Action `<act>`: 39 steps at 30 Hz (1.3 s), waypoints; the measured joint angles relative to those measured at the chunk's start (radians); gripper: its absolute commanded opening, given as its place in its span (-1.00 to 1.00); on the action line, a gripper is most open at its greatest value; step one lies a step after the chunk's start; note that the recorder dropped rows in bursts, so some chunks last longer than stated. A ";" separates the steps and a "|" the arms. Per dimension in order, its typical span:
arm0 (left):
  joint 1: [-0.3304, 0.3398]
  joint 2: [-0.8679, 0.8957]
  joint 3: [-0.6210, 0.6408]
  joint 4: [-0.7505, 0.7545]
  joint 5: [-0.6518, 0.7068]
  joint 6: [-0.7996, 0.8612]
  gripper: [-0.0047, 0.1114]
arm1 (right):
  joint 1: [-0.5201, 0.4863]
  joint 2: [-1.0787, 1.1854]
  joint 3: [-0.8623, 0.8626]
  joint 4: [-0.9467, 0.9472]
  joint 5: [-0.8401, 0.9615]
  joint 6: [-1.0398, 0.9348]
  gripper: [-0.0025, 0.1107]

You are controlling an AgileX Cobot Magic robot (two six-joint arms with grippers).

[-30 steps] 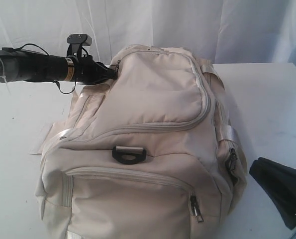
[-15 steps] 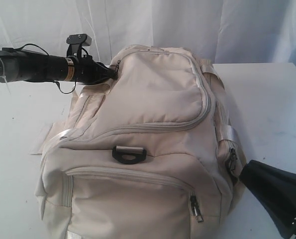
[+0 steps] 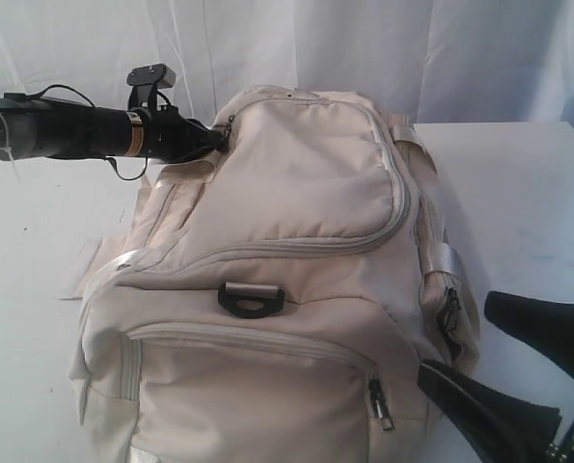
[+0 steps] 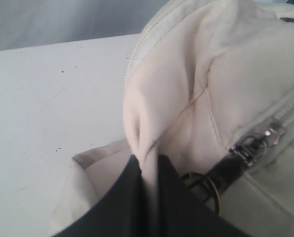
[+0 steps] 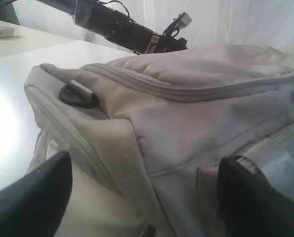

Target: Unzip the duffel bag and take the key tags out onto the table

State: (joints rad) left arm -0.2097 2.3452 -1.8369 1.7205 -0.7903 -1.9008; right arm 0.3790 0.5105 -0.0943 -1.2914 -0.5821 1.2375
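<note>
White table [image 3: 26, 338], duffel bag [image 3: 296, 193] zipped. My L gripper [image 4: 147, 168] pinches fabric, R gripper [image 3: 457, 340] gapes wide — thin fold may slip out.

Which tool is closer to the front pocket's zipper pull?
Right. The right tool stands open at the duffel bag's near corner, just beside that zipper pull; the left tool is pinching fabric at the bag's far end.

Ext. view: bag [image 3: 296, 251] bottom cut off, inside hidden; left gripper [image 4: 146, 170] tips behind bag; right gripper [image 3: 457, 338] partly out of frame.
</note>
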 measured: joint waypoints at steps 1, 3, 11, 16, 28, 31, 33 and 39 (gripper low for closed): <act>0.000 0.000 0.000 -0.012 -0.002 0.000 -0.92 | 0.000 0.018 -0.005 -0.002 -0.005 -0.002 0.30; 0.000 0.000 0.000 -0.028 -0.008 0.000 -0.92 | 0.000 0.069 -0.023 -0.004 -0.026 -0.004 0.29; 0.000 0.000 0.000 -0.043 -0.025 0.000 -0.92 | 0.000 0.270 -0.104 -0.004 -0.088 -0.115 0.28; 0.000 0.000 0.000 -0.051 -0.030 -0.010 -0.92 | 0.000 0.398 -0.127 -0.004 -0.111 -0.191 0.28; 0.004 0.000 0.000 -0.111 -0.089 -0.023 -0.92 | 0.000 0.579 -0.190 -0.004 -0.116 -0.297 -0.96; 0.016 0.005 0.000 -0.117 -0.119 -0.055 -0.92 | 0.002 0.579 -0.207 -0.005 -0.064 -0.306 -0.96; 0.031 0.006 0.000 -0.116 -0.163 -0.072 -0.92 | 0.007 0.567 -0.229 -0.011 0.017 -0.307 -0.96; 0.138 -0.002 0.000 -0.006 -0.365 -0.146 -0.92 | 0.010 0.509 -0.347 0.048 0.445 -0.340 -0.96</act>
State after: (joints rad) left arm -0.0719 2.3427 -1.8369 1.7142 -1.1556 -2.0471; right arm 0.3894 1.0192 -0.4413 -1.2430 -0.1367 0.8976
